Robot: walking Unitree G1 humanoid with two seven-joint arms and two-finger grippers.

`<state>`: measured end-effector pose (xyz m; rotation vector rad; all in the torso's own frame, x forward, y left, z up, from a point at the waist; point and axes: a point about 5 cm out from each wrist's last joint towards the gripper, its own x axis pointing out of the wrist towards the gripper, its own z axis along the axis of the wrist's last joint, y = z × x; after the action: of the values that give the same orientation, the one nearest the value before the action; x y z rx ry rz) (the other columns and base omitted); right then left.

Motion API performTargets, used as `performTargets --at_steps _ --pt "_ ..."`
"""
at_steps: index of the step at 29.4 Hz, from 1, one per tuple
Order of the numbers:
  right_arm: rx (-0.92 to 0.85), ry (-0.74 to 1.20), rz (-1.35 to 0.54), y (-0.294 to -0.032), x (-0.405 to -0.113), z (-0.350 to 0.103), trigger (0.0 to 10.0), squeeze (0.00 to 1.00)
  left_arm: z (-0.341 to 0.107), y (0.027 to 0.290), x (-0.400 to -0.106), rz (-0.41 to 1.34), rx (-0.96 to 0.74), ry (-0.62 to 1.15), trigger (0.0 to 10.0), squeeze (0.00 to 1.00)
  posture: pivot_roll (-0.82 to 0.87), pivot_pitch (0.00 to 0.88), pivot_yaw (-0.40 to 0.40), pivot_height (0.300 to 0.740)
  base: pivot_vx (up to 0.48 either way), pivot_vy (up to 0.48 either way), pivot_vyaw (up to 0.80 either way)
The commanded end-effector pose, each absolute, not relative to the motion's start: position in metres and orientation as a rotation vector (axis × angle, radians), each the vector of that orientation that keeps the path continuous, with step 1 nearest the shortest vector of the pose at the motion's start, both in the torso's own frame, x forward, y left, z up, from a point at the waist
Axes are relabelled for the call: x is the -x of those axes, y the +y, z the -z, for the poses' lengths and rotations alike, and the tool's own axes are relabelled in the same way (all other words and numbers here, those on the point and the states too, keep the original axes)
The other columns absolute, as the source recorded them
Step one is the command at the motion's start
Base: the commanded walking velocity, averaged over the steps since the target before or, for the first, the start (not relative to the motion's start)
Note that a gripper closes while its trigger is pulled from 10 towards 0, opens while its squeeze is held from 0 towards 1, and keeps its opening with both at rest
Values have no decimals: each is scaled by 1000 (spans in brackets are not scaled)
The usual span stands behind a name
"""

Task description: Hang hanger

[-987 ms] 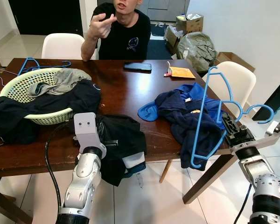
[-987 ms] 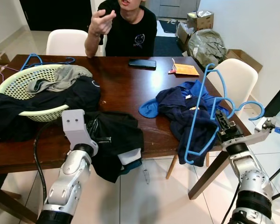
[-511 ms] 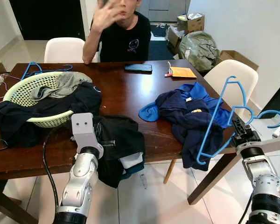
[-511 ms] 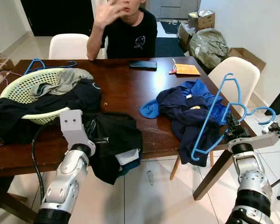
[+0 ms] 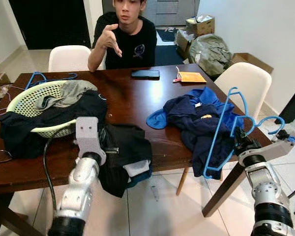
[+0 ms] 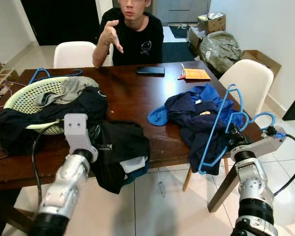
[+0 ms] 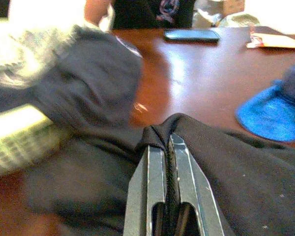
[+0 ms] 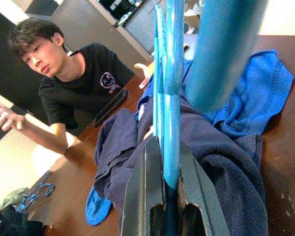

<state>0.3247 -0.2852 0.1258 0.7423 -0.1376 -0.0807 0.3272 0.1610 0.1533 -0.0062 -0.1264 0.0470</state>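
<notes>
Blue hanger (image 5: pixel 225 132) stands clamped in the right end effector (image 5: pixel 240 143) beside the bench (image 5: pixel 137 101), while the left end effector (image 7: pixel 168 147) pinches black cloth (image 5: pixel 125 147).

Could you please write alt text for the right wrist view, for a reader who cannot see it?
The right gripper is shut on a light blue plastic hanger that rises straight up between its fingers. Behind it, a dark navy and bright blue garment lies heaped on a brown wooden table, with a person in a black T-shirt seated beyond.
</notes>
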Motion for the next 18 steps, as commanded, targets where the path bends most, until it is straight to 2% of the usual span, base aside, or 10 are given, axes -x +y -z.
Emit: performTargets --at_steps 1,3,8,11,12,13,16,18 --pt "-730 -133 83 -282 -326 -125 10000 0 -159 166 -330 -65 -16 -154 10000 0 -3 0 3 740 0 0 0" --pt "-732 -140 91 -281 -326 -124 10000 0 -193 185 -345 -101 -29 -245 10000 0 -3 0 19 740 0 0 0" --pt "-733 -145 95 -280 -326 -123 10000 0 -217 189 -353 -91 -6 -306 10000 0 -2 0 25 740 0 0 0" --pt "-720 -154 97 -275 -327 -123 10000 0 -232 143 -354 151 72 -349 10000 0 -11 0 36 740 0 0 0" --pt "-720 -154 97 -275 -327 -123 10000 0 -232 143 -354 151 72 -349 10000 0 -11 0 36 740 0 0 0" --pt "-716 -155 97 -274 -327 -123 10000 0 -229 128 -352 222 80 -342 10000 0 -13 0 36 740 0 0 0" --pt "-716 -155 97 -274 -327 -123 10000 0 -229 128 -352 222 80 -342 10000 0 -13 0 36 740 0 0 0" --pt "-711 -152 93 -272 -328 -124 10000 0 -222 111 -348 298 137 -313 10000 0 -8 0 27 740 0 0 0"
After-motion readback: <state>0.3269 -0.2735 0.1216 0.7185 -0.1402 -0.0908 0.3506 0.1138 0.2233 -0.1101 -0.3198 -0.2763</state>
